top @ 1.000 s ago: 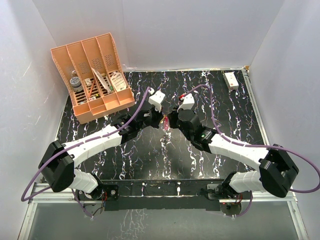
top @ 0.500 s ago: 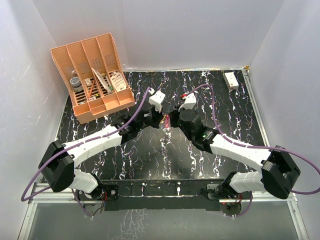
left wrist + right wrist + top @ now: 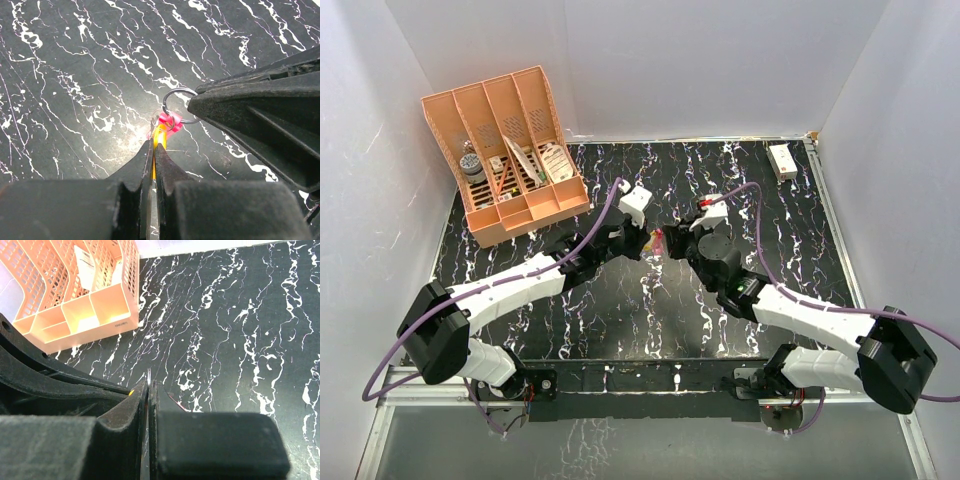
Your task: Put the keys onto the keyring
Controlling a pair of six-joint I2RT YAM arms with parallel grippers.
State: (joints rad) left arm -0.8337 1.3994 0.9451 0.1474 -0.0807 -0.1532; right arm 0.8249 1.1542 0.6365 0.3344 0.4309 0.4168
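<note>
Right now, pinching the tiny yellow key (image 3: 159, 137) with the left gripper (image 3: 154, 147) and nipping the silver ring (image 3: 164, 101) of the pink keyring (image 3: 170, 121) with the right gripper (image 3: 195, 104), tip to tip over the black table (image 3: 75, 75). Light, hard, slippery; best gripped by the flat head.

To the right of one orange organizer (image 3: 535, 205) with four upright slots there are two arms, one left gripper (image 3: 645, 238) and one right gripper (image 3: 670, 243), one yellow key (image 3: 159, 137) and one pink keyring (image 3: 170, 121) between them, and farther right one white box (image 3: 782, 160).
</note>
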